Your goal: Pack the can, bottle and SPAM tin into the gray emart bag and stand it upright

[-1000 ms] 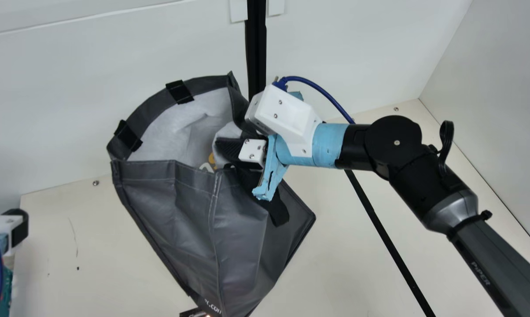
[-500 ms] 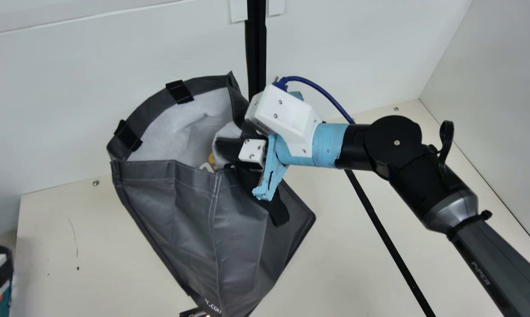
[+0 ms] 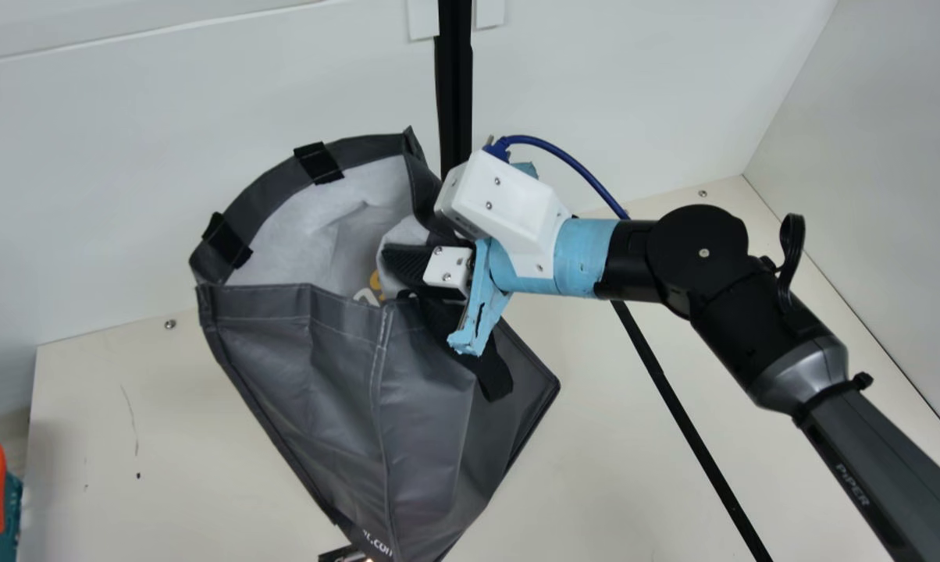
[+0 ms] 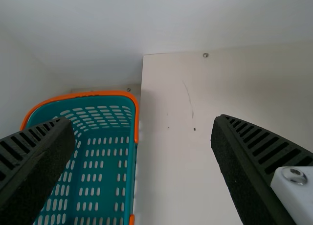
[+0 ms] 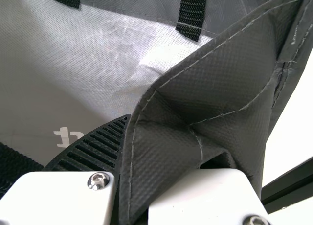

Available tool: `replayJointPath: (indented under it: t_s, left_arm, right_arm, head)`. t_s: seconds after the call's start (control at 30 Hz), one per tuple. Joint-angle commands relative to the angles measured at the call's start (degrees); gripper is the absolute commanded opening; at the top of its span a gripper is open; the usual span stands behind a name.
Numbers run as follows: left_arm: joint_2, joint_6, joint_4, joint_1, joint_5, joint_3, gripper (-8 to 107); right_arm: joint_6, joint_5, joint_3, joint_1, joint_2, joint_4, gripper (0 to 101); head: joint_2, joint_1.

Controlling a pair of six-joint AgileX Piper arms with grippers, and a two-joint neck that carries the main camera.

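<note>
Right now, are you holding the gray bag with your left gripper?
No, the right gripper pinches the rim of the gray bag, while the left gripper is open by the teal basket.

Main view slants down over the surface; nearer wrist views share its basket, left, and bag, right

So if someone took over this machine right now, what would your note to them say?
Left gripper: fingers open, holding nothing, at the teal basket with the orange rim.
Right gripper: fingers closed on the gray bag near its mouth.
Done: bag mouth is open; I can't tell whether the can, bottle or tin is inside.
Left to do: check inside, pack anything missing, then stand the bag upright; it looks tilted.
</note>
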Motion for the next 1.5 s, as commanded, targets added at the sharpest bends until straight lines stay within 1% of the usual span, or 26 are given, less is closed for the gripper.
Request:
replayJointPath:
  t_s: [0.0, 0.03, 0.07, 0.2, 0.47, 0.6, 0.8, 0.93, 1.23, 1.47]
  left_arm:
    - [0.0, 0.0, 0.0, 0.0, 0.0, 0.0, 90]
    - [0.0, 0.0, 0.0, 0.0, 0.0, 0.0, 90]
    - [0.0, 0.0, 0.0, 0.0, 0.0, 0.0, 90]
    - [0.0, 0.0, 0.0, 0.0, 0.0, 0.0, 90]
    - [0.0, 0.0, 0.0, 0.0, 0.0, 0.0, 90]
    - [0.0, 0.0, 0.0, 0.0, 0.0, 0.0, 90]
    - [0.0, 0.0, 0.0, 0.0, 0.0, 0.0, 90]
    - [0.0, 0.0, 0.0, 0.0, 0.0, 0.0, 90]
    - [0.0, 0.0, 0.0, 0.0, 0.0, 0.0, 90]
    - [0.0, 0.0, 0.0, 0.0, 0.0, 0.0, 90]
  right_arm:
    - [0.0, 0.0, 0.0, 0.0, 0.0, 0.0, 0]
    - [0.0, 0.0, 0.0, 0.0, 0.0, 0.0, 0]
    - [1.7, 0.1, 0.5, 0.4, -1.5, -1.2, 0]
    - [2.6, -0.1, -0.5, -0.5, -1.7, -1.8, 0]
    - [4.6, 0.7, -3.9, -5.9, -2.0, -3.6, 0]
    - [5.8, 0.8, -4.6, -9.0, -2.4, -4.8, 0]
    - [8.2, 0.0, -5.0, -13.0, -3.1, -7.6, 0]
    - [10.3, -1.1, -5.3, -15.3, -3.3, -10.1, 0]
    - [16.6, -4.7, -6.4, -18.8, -3.2, -17.6, 0]
    - [20.8, -5.9, -7.8, -21.5, -2.9, -23.0, 0]
  head:
    - [-0.1, -1.3]
    - [-0.1, -1.3]
    - [-0.1, -1.3]
    - [-0.1, -1.3]
    - [-0.1, -1.3]
    - [-0.1, -1.3]
    - [-0.1, -1.3]
    - [-0.1, -1.3]
    - [-0.1, -1.3]
    - [-0.1, -1.3]
